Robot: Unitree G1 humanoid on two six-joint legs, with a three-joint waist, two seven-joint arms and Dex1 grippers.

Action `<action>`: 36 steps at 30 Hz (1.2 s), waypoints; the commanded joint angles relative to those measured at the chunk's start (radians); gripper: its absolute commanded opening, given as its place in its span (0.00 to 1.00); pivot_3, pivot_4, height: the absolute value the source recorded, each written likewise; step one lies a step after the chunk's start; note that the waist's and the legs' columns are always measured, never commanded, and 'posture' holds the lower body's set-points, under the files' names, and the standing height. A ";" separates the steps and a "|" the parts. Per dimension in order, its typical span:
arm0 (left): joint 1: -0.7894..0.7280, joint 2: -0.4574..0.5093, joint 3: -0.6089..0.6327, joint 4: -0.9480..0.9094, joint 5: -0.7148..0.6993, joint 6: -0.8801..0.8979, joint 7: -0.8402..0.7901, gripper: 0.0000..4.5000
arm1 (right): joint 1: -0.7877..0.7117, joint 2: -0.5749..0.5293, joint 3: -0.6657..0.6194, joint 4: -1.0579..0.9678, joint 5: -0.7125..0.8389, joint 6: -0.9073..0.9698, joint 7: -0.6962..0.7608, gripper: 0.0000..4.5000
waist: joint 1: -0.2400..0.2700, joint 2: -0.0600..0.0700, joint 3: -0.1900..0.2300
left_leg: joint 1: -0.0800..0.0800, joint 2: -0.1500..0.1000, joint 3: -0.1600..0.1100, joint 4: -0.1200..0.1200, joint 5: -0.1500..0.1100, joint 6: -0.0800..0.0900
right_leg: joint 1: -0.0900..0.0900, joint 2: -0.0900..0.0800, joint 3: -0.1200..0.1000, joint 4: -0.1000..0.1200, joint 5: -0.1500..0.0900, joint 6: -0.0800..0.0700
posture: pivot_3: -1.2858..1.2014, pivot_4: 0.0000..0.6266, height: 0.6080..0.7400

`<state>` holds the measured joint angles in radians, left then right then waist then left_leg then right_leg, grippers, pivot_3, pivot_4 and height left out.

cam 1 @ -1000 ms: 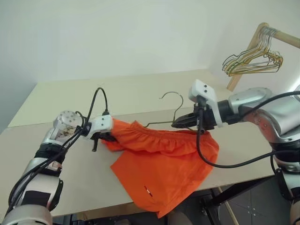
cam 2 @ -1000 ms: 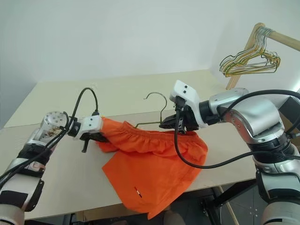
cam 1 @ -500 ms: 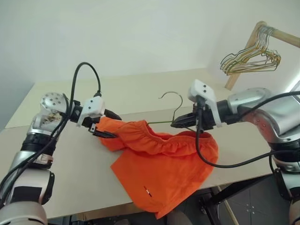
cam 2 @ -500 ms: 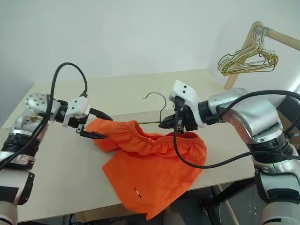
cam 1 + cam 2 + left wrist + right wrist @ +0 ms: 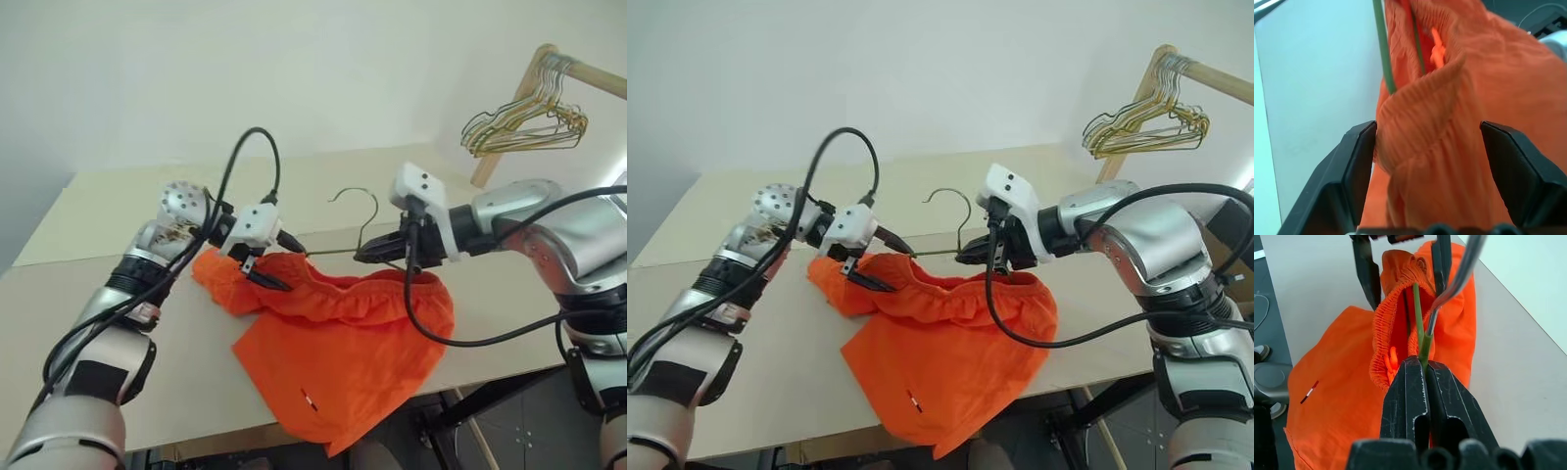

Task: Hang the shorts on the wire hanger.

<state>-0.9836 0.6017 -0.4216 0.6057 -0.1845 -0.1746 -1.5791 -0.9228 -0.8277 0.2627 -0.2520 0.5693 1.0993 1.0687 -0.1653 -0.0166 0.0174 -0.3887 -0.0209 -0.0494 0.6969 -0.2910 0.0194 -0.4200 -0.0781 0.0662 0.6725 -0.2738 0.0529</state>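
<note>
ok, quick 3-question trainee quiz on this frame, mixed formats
1. True or false: the right gripper is shut on the wire hanger.
2. Multiple choice: the left gripper has its jaws A) open, with the waistband of the shorts between them; B) shut on the hanger's hook; C) resting flat on the table.
3. Fill in: a bunch of spare hangers hangs from a ____ rail.

Key: 1 true. 2 A. 3 wooden.

Bright, even daylight – soft shadows, left wrist view slightly blurred
</note>
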 commanded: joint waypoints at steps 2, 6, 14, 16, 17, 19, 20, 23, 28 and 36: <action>-0.031 -0.042 0.011 0.042 0.087 -0.031 0.038 0.81 | -0.035 -0.001 -0.024 -0.013 -0.005 -0.025 0.009 0.00 | -0.008 0.000 0.000 | 0.000 0.000 0.000 0.000 0.000 0.000 | 0.000 0.000 0.000 0.000 0.000 0.000 | 0.46 0.00 1.00; -0.017 -0.060 0.032 0.037 0.105 -0.031 0.040 0.66 | -0.034 -0.004 -0.025 -0.015 -0.004 -0.024 0.011 0.00 | -0.012 0.000 0.000 | 0.000 0.000 0.000 0.000 0.000 0.000 | 0.000 -0.001 0.001 0.000 0.000 0.000 | 0.46 0.00 1.00; -0.003 -0.072 0.063 0.023 0.098 -0.008 0.032 0.08 | -0.038 -0.002 -0.017 -0.010 -0.014 -0.024 0.017 0.00 | -0.012 0.000 0.000 | 0.000 0.000 0.000 0.000 0.000 0.000 | 0.000 -0.001 0.001 0.000 0.000 0.000 | 0.46 0.00 1.00; 0.000 -0.069 0.069 0.020 0.092 0.000 0.017 0.01 | -0.039 -0.003 -0.016 -0.011 -0.018 -0.025 0.017 0.00 | -0.012 0.000 0.000 | 0.000 0.000 0.000 0.000 0.000 0.000 | 0.000 -0.001 0.001 0.000 0.000 0.000 | 0.46 0.00 1.00; 0.001 -0.068 0.072 0.018 0.089 0.003 0.010 0.01 | -0.038 -0.004 -0.017 -0.012 -0.021 -0.027 0.017 0.00 | -0.012 0.000 0.000 | 0.000 0.000 0.000 0.000 0.000 0.000 | 0.000 -0.001 0.001 0.000 0.000 0.000 | 0.46 0.00 1.00; 0.004 -0.068 0.081 0.013 0.088 0.024 0.011 0.01 | -0.026 -0.005 -0.024 -0.019 -0.031 -0.056 0.014 0.00 | -0.012 0.000 0.000 | 0.000 0.000 0.000 0.000 0.000 0.000 | 0.000 -0.001 0.001 0.000 0.000 0.000 | 0.46 0.00 1.00; 0.003 -0.067 0.086 0.014 0.084 0.033 0.000 0.01 | -0.017 -0.009 -0.029 -0.024 -0.036 -0.072 0.013 0.00 | -0.012 0.000 0.000 | 0.000 0.000 0.000 0.000 0.000 0.000 | 0.000 -0.001 0.001 0.000 0.000 0.000 | 0.46 0.00 1.00; 0.004 -0.065 0.096 0.010 0.075 0.057 -0.022 0.00 | -0.002 -0.028 -0.042 -0.031 -0.052 -0.084 -0.001 0.13 | -0.012 0.000 0.000 | 0.000 0.000 0.000 0.000 0.000 0.000 | 0.000 -0.001 0.001 0.000 0.000 0.000 | 0.46 0.00 1.00; 0.007 -0.067 0.108 0.012 0.079 0.073 -0.027 0.00 | 0.035 -0.115 -0.132 -0.051 -0.022 -0.083 0.023 0.47 | -0.011 0.000 0.000 | -0.001 0.000 0.000 0.000 0.000 0.000 | 0.000 -0.002 0.001 0.000 0.000 0.000 | 0.45 0.00 1.00; 0.006 -0.072 0.125 0.015 0.084 0.098 -0.025 0.00 | 0.279 -0.324 -0.388 -0.163 0.065 -0.071 0.080 0.98 | -0.005 0.000 0.000 | 0.000 0.000 0.000 0.000 0.000 0.000 | 0.002 -0.002 0.001 -0.001 0.000 0.000 | 0.45 0.00 1.00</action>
<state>-0.9620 0.5265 -0.3298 0.6376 -0.0829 -0.0829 -1.6044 -0.6539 -1.1331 -0.0684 -0.3785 0.6138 1.0344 1.1414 -0.1704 -0.0165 0.0173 -0.3879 -0.0206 -0.0495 0.6969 -0.2912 0.0197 -0.4175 -0.0795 0.0673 0.6707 -0.2738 0.0530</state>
